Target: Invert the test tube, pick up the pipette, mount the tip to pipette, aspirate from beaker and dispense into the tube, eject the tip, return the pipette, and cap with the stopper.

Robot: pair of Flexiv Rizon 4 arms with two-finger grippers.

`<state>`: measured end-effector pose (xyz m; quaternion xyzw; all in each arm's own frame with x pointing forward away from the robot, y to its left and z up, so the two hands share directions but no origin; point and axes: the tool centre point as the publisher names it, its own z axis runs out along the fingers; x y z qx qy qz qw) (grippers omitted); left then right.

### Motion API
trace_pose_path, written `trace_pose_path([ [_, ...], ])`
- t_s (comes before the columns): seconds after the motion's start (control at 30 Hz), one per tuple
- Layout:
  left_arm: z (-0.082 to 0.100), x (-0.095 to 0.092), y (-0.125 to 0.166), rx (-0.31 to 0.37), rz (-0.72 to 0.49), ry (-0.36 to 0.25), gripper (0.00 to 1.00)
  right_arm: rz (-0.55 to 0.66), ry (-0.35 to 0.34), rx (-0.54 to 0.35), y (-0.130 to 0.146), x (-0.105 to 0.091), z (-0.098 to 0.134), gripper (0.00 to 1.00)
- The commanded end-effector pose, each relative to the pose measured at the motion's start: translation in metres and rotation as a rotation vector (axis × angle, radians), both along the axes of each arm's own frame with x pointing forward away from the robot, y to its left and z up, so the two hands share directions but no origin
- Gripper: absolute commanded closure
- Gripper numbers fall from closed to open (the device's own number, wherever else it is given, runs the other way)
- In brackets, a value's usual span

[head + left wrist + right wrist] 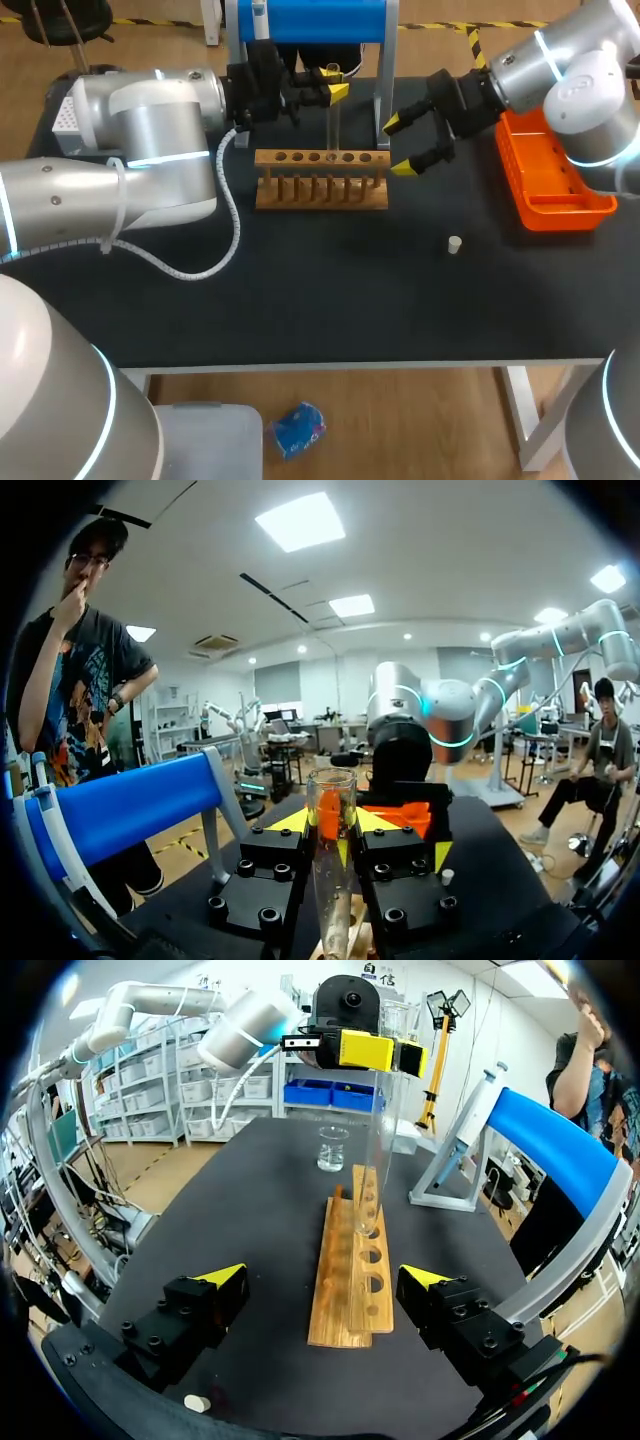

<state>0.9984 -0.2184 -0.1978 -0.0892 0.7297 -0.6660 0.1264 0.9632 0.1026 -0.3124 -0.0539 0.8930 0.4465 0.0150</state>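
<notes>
1. Task item. The clear glass test tube [332, 130] stands upright, rim uppermost. Our left claw [333, 95] is closed on it near the rim, one yellow-tipped finger on each side. In the left wrist view the tube [332, 900] runs straight up between the fingers of the left claw [332, 830]. In the right wrist view its rounded lower end [367, 1222] is at a middle hole of the rack. We cannot tell whether it sits in that hole or just above it.

2. Right claw [400, 145]. Its fingers are spread wide and hold nothing. It hangs just beside the right end of the rack. In its own view the right claw [325, 1277] has the near end of the rack lying between its fingers, which do not touch it.

3. Containers.
- The light wooden test tube rack [320, 180] has one row of round holes. No other tube shows in it.
- A small clear glass beaker [333, 1148] stands beyond the rack's far end. We cannot make out its contents.
- An orange plastic tray [520, 190] sits at the desk's right edge.

4. Surface. The matt black desk [300, 310] also carries a small white stopper [454, 244], lying well apart from the rack and towards the front right. A blue cylinder on a grey metal frame [310, 20] stands behind the rack.
</notes>
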Motion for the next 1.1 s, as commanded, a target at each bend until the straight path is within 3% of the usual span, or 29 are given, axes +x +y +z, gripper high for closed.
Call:
trace_pose_path([
  [0.03,-0.005,0.006,-0.001,-0.004,-0.009,-0.001,1.0,0.001,0.001,-0.002,0.0,0.0,0.0,0.0],
  [1.1,-0.041,0.02,0.004,0.001,0.006,0.03,1.0,0.001,0.001,-0.002,0.0,0.0,0.0,0.0],
])
